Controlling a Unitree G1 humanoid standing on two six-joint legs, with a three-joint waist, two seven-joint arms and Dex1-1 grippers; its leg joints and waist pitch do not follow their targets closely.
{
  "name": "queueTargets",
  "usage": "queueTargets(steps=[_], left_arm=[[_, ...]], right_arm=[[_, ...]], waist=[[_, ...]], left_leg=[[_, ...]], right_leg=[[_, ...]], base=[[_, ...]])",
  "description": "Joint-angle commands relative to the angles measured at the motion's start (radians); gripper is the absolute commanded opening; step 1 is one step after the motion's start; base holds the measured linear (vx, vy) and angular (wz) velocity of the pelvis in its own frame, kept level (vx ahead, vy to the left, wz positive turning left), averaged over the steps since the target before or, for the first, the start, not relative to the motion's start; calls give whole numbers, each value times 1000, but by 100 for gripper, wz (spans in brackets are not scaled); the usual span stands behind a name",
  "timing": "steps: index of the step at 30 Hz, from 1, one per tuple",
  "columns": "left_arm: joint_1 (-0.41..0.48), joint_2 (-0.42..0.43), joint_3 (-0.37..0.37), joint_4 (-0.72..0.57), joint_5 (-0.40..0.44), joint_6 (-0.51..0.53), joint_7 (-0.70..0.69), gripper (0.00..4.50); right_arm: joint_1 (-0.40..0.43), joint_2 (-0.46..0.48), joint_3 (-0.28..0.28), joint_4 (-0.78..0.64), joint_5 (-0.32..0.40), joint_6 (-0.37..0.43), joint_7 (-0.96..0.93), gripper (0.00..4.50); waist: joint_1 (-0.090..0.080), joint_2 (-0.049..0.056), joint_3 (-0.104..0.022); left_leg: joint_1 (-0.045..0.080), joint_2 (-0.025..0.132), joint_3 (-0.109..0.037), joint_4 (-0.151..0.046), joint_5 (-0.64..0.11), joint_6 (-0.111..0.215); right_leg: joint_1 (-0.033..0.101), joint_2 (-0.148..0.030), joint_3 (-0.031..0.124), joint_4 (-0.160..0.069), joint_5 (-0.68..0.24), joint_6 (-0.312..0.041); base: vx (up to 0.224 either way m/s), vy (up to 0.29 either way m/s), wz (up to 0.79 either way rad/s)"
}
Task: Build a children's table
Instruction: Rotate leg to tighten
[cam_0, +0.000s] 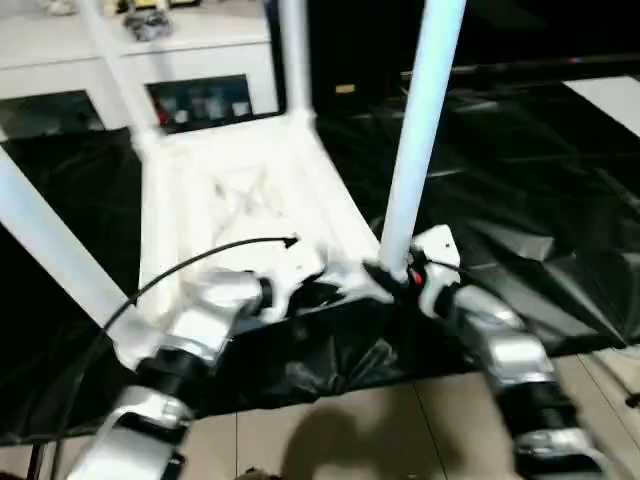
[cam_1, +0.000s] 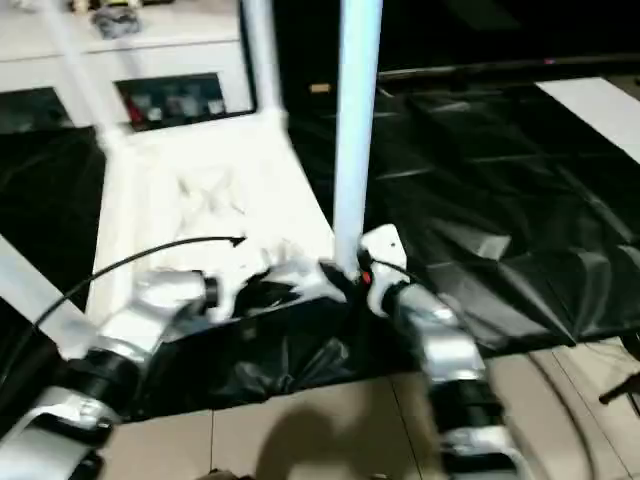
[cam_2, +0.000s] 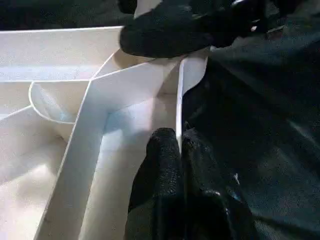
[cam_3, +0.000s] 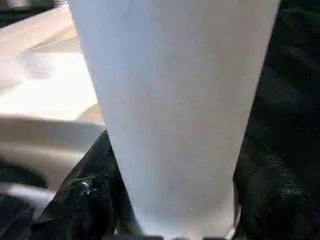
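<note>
A black sheet (cam_0: 520, 200) is spread over the work table beneath the upturned tabletop (cam_0: 240, 190); its rim is pinched by the left gripper (cam_2: 180, 150), a leg (cam_0: 420, 130) clasped by the right gripper (cam_0: 400, 272).

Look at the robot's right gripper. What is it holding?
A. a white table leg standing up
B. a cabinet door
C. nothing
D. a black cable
A: the right gripper has its black fingers on either side of the upright white table leg, low down where it meets the corner of the upturned tabletop.
</note>
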Motion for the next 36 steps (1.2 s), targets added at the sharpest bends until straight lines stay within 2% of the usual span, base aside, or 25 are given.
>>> queueTargets(steps=[1, 3, 6, 7, 8, 11, 14, 15, 17, 20, 21, 22, 24, 25, 26, 27, 28, 29, 31, 32, 34, 35, 36], left_arm=[[-20, -99, -44, -58, -19, -23, 43, 0], [-18, -103, -46, -58, -15, -29, 47, 0], [-11, -90, -52, -58, -6, -56, 44, 0], [-7, -79, -51, -60, -9, -63, 34, 0], [-4, -68, -47, -62, -16, -61, 19, 0], [2, -35, -35, -66, -40, -71, -38, 0], [4, -14, -25, -66, -60, -77, -80, 0], [5, 6, -18, -66, -78, -80, -127, 0], [6, 29, -14, -67, -92, -82, -175, 0], [2, 62, -20, -61, -99, -85, -237, 0], [-3, 83, -21, -50, -105, -93, -274, 0], [-4, 86, -21, -49, -106, -94, -279, 0], [-11, 104, -24, -39, -109, -97, -310, 0], [-17, 115, -26, -33, -113, -98, -330, 0], [-22, 123, -26, -26, -116, -99, -345, 0], [-26, 128, -25, -23, -119, -98, -355, 0], [-26, 128, -25, -23, -119, -98, -355, 0], [-32, 131, -23, -18, -122, -98, -365, 0], [-34, 132, -23, -15, -123, -100, -371, 0], [-35, 133, -23, -14, -125, -99, -378, 0], [-37, 135, -23, -11, -127, -100, -390, 0], [-38, 137, -24, -10, -128, -101, -392, 0], [-38, 138, -25, -9, -129, -102, -394, 0]], right_arm=[[-14, 120, 125, 12, -8, -9, 30, 261], [-13, 125, 131, 13, -20, -31, 21, 317], [-11, 108, 122, 12, -14, -45, 28, 337], [-9, 93, 120, 8, -13, -50, 43, 367], [-8, 70, 124, 8, -25, -60, 53, 377], [-8, 4, 126, 15, -48, -98, 91, 377], [-11, -30, 121, 16, -33, -101, 155, 377], [-11, -67, 127, 8, -12, -101, 248, 377], [-7, -105, 141, -11, 15, -86, 355, 377], [4, -164, 175, -38, 39, -84, 497, 377], [10, -198, 197, -58, 61, -69, 592, 377], [11, -203, 200, -61, 64, -66, 604, 377], [14, -230, 220, -76, 74, -57, 678, 377], [13, -242, 231, -81, 78, -50, 712, 377], [12, -249, 240, -85, 84, -41, 742, 377], [11, -254, 246, -90, 90, -32, 765, 363], [11, -254, 246, -90, 90, -32, 765, 352], [12, -260, 257, -104, 103, -13, 798, 352], [12, -263, 261, -109, 109, -6, 812, 329], [12, -265, 268, -117, 118, 7, 831, 329], [12, -270, 283, -127, 123, 21, 857, 308], [13, -270, 286, -129, 120, 22, 864, 303], [14, -270, 287, -130, 118, 21, 868, 303]], waist=[[0, -9, -52], [0, -9, -53], [1, -6, -57], [2, -5, -57], [2, -5, -58], [3, -4, -61], [6, -5, -61], [6, -10, -61], [14, -5, -59], [19, -9, -60], [21, -6, -60], [21, -13, -60], [28, -11, -61], [30, -17, -61], [32, -15, -61], [34, -21, -61], [35, -17, -61], [36, -23, -60], [39, -21, -60], [40, -24, -60], [44, -23, -60], [44, -29, -59], [47, -26, -59]], left_leg=[[19, 35, -28, -81, -340, -11], [17, 36, -26, -79, -320, 2], [14, 36, -25, -75, -283, 22], [13, 35, -24, -74, -269, 31], [13, 35, -23, -72, -257, 37], [9, 34, -22, -67, -223, 55], [10, 34, -21, -65, -220, 71], [10, 35, -19, -64, -219, 74], [11, 39, -18, -64, -227, 85], [11, 41, -17, -63, -221, 87], [12, 42, -17, -63, -222, 86], [13, 41, -17, -63, -223, 89], [14, 43, -16, -61, -208, 95], [13, 43, -15, -60, -202, 97], [12, 43, -16, -60, -199, 98], [12, 42, -15, -60, -194, 100], [13, 44, -16, -60, -191, 100], [14, 43, -15, -61, -191, 100], [14, 44, -16, -61, -192, 96], [14, 44, -15, -61, -193, 95], [15, 44, -16, -61, -193, 90], [14, 45, -15, -61, -193, 91], [15, 45, -16, -61, -192, 89]], right_leg=[[25, -53, 38, -95, -301, -190], [26, -53, 38, -92, -265, -195], [30, -52, 38, -87, -199, -209], [31, -52, 37, -85, -178, -215], [32, -52, 37, -83, -160, -220], [36, -51, 35, -77, -109, -233], [38, -52, 34, -76, -108, -244], [37, -50, 35, -77, -107, -245], [36, -49, 33, -76, -119, -253], [36, -49, 33, -73, -116, -255], [35, -49, 34, -71, -117, -258], [36, -48, 34, -73, -116, -258], [35, -50, 35, -69, -106, -263], [34, -51, 35, -69, -101, -265], [35, -52, 35, -67, -102, -267], [35, -51, 34, -68, -106, -266], [34, -52, 35, -67, -108, -268], [34, -51, 35, -69, -114, -268], [33, -52, 35, -68, -126, -266], [33, -52, 35, -69, -130, -265], [32, -54, 36, -69, -142, -259], [32, -54, 37, -69, -145, -258], [31, -54, 37, -69, -149, -257]], base=[[0, 0, 0], [0, 0, 0], [0, 0, 0], [0, 0, 0], [0, 0, 0], [0, 0, 0], [0, 0, 0], [0, 0, 0], [0, 0, 0], [0, 0, 0], [0, 0, 0], [0, 0, 0], [0, 0, 0], [0, 0, 0], [0, 0, 0], [0, 0, 0], [0, 0, 0], [0, 0, 0], [0, 0, 0], [0, 0, 0], [0, 0, 0], [0, 0, 0], [0, 0, 0]])
